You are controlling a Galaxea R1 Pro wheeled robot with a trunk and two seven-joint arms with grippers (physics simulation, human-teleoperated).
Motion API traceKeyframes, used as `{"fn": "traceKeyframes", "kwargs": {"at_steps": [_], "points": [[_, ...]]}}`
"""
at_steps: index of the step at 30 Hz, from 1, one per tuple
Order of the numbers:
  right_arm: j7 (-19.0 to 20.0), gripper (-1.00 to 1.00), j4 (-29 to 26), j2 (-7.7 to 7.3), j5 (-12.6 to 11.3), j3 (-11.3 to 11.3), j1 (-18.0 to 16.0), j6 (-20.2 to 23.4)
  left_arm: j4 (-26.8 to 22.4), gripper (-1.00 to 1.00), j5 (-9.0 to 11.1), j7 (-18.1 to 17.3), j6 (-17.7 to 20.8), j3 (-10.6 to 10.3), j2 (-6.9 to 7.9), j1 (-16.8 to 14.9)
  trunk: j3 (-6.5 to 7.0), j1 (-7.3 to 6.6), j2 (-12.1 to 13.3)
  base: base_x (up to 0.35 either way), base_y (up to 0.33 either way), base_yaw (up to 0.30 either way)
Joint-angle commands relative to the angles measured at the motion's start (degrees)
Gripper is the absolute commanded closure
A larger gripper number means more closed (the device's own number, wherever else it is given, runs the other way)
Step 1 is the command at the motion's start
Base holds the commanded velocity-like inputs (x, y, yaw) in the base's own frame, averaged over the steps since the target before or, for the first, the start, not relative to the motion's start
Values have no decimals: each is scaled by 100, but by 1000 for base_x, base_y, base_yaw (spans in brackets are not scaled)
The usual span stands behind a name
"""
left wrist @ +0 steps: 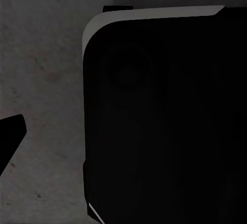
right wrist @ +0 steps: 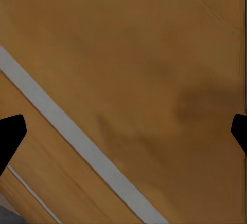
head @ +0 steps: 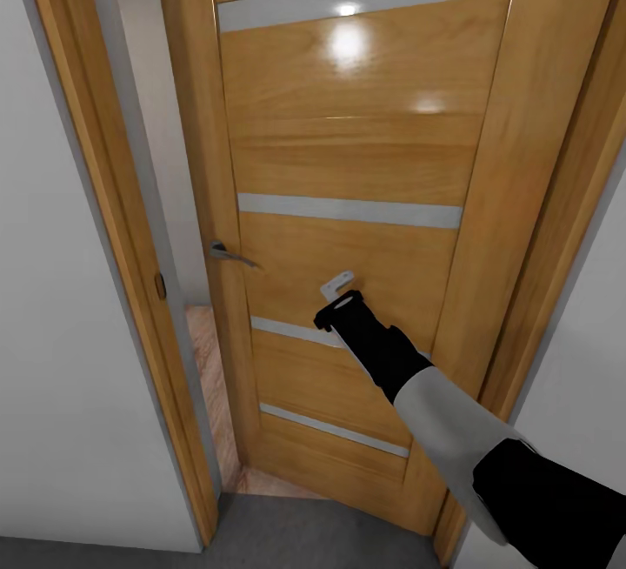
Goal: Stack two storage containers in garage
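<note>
Right gripper (head: 337, 297) reaches against the wooden door (head: 348, 151), fingertips spread wide at the wrist view's edges, holding nothing. Door ajar; the gap and handle (head: 228, 253) lie to the gripper's left. Left gripper's state can't be told. No containers visible; robot seems in transit.

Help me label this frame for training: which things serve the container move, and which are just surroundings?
Job: right gripper, open, at the wooden door on its way; grey concrete floor.
Surroundings: door handle; door frame; white wall; wood-plank floor beyond the gap.
</note>
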Motion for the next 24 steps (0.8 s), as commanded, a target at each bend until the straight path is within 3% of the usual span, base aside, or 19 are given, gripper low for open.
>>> {"fn": "traceKeyframes", "kwargs": {"at_steps": [1, 24], "points": [[-3, -100, -3, 0, 46, 12, -5, 36, -1, -100, 7, 2, -14, 0, 0, -1, -6, 0, -3, 0, 0, 0], [-100, -100, 88, 0, 26, 26, -5, -109, -1, -100, 19, -1, -19, 2, -16, -1, -6, 0, -3, 1, 0, 0]]}}
